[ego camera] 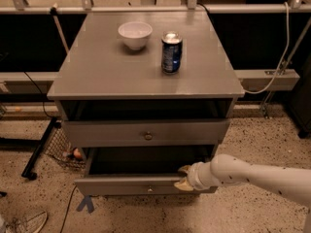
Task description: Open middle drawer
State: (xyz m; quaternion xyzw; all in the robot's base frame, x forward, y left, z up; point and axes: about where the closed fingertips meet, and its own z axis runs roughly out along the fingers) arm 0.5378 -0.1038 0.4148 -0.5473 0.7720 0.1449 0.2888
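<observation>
Gripper clamped on the middle drawer front's top edge, right of the brass knob. Stiff wood, likely slides easily.

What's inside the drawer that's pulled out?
Only the dark inside of the drawer shows, with nothing I can make out. Its back part is hidden under the upper drawer. The gripper is at its front edge, right of the knob.

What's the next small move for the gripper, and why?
Probably pull straight out a little further, toward the camera. The gripper sits at the top edge of the front of the middle drawer, right of its brass knob, and the drawer is only partly out.
</observation>
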